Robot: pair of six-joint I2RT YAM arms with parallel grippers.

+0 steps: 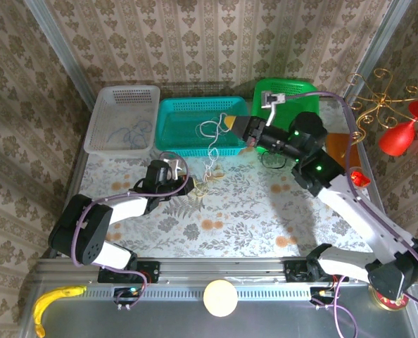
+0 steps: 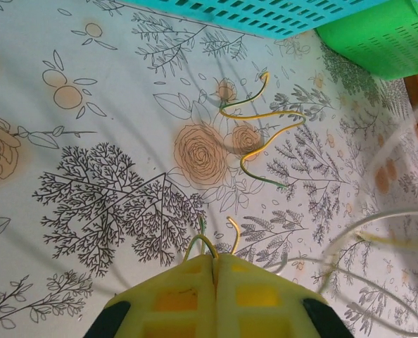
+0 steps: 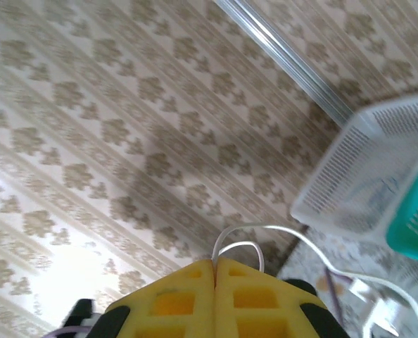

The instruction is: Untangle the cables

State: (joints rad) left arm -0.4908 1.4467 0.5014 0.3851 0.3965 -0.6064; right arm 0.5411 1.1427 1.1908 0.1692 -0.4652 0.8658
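My left gripper (image 1: 189, 185) rests low over the flowered table, shut on a yellowish-tan cable (image 2: 207, 241) whose loop and free end poke out past the tips (image 2: 214, 257). More of that yellowish cable (image 2: 265, 130) snakes across the table ahead. Raised above the teal basket's front rim, my right gripper (image 1: 230, 124) is shut on a whitish cable (image 3: 265, 231) right at the jaws (image 3: 214, 262). The whitish cable (image 1: 210, 151) hangs down in loops to the table beside the left gripper. A blue cable (image 1: 129, 132) lies coiled in the white basket.
Three baskets line the back of the table: white (image 1: 109, 95), teal (image 1: 168, 107) and green (image 1: 304, 89). An orange board (image 1: 341, 149) lies at the right edge, with a gold wire stand and red ornaments (image 1: 400, 135) beyond it.
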